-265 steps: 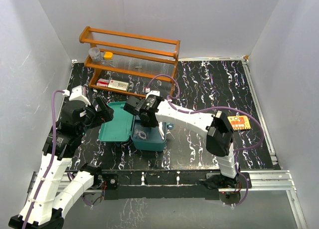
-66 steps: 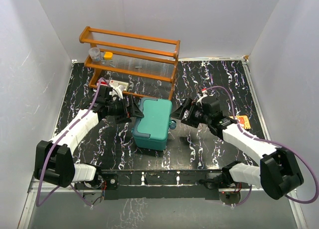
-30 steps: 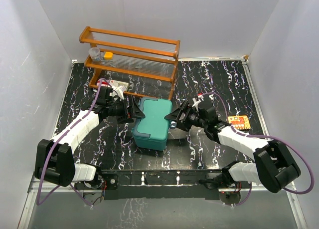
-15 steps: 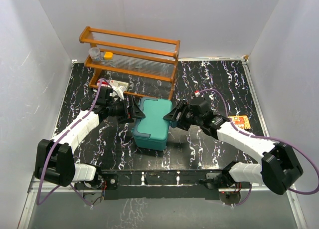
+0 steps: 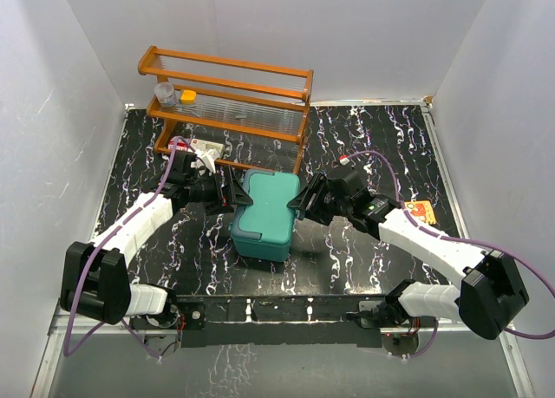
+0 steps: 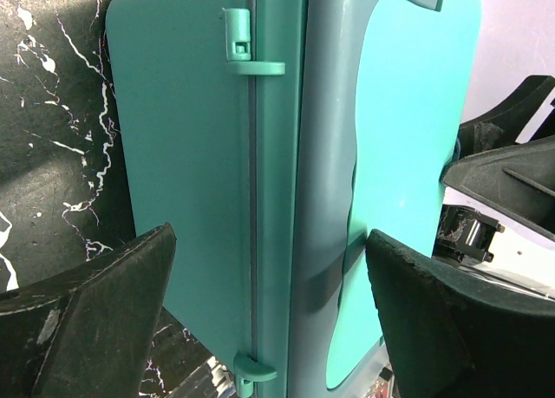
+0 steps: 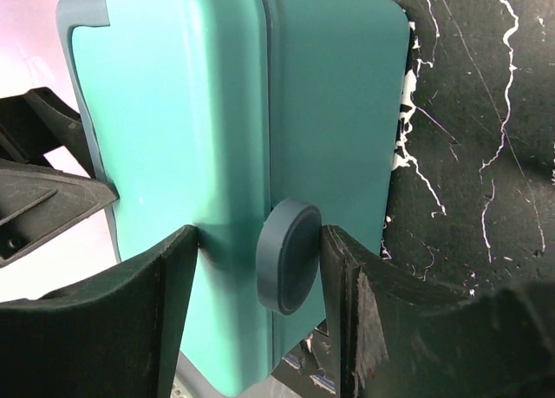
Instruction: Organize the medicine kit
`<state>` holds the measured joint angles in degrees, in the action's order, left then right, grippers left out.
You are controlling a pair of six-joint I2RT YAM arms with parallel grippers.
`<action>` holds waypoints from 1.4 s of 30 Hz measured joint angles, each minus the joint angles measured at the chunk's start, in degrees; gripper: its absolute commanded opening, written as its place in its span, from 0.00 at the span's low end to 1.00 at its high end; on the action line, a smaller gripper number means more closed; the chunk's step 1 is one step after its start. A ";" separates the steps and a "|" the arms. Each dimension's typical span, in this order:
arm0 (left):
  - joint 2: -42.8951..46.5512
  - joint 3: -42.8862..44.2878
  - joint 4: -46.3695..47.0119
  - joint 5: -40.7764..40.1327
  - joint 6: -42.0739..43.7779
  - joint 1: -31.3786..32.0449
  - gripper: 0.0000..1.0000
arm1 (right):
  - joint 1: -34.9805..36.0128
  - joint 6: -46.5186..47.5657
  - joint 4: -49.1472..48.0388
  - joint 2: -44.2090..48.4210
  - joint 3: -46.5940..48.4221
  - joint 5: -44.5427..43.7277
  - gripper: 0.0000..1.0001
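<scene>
Teal medicine kit, lid shut, ctr of table. L gripper at its 9 o'clock, jaws wide, holding nothing. R gripper at 3 o'clock, jaws part-open astride latch knob, not clamped.

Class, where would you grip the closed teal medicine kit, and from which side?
Probably the round knob on the right wall of the medicine kit, approached from the right: it protrudes, while the smooth body looks too broad for one end effector.
</scene>
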<state>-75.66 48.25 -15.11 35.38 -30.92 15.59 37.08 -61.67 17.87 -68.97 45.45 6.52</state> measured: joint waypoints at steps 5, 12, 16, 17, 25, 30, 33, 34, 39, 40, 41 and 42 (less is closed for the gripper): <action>0.00 0.00 0.00 0.00 0.00 0.00 0.88 | 0.31 0.09 1.33 0.46 0.63 -0.87 0.46; 0.00 0.00 0.00 0.00 -0.02 0.00 0.88 | 0.66 0.11 3.06 0.42 1.73 -1.73 0.51; 0.00 0.00 -0.02 0.02 -0.02 0.00 0.88 | 1.38 0.13 4.46 0.31 2.56 -2.56 0.55; 0.00 0.00 -0.02 0.02 -0.02 0.00 0.88 | 1.60 0.11 4.90 0.28 2.71 -2.64 0.56; 0.00 0.00 -0.04 0.00 -0.04 0.00 0.88 | 2.73 0.28 6.43 0.63 3.17 -3.58 0.57; 0.00 0.00 -0.04 0.00 -0.04 0.00 0.88 | 2.95 0.87 8.09 1.03 3.63 -4.26 0.56; 0.00 0.00 -0.04 0.00 -0.04 0.00 0.88 | 3.06 1.75 10.38 0.81 5.03 -5.46 0.53; 0.00 0.00 -0.04 0.00 -0.04 0.00 0.88 | 3.13 1.99 10.97 0.66 5.46 -5.77 0.50; 0.00 0.00 -0.04 0.00 -0.04 0.00 0.88 | 3.74 3.80 12.59 -0.04 7.34 -6.99 0.43; 0.00 0.00 -0.04 0.00 -0.02 0.00 0.88 | 3.80 4.13 12.66 -0.22 7.61 -6.99 0.43; 0.00 0.00 -0.07 0.00 -0.02 0.00 0.88 | 3.98 4.46 12.66 -0.55 7.96 -6.93 0.43; 0.00 0.00 -0.07 0.00 -0.02 0.00 0.88 | 4.15 4.70 12.63 -0.92 8.33 -6.80 0.43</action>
<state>-75.66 48.25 -15.18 35.38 -30.94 15.59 41.23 -56.97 30.50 -69.89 53.78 -0.27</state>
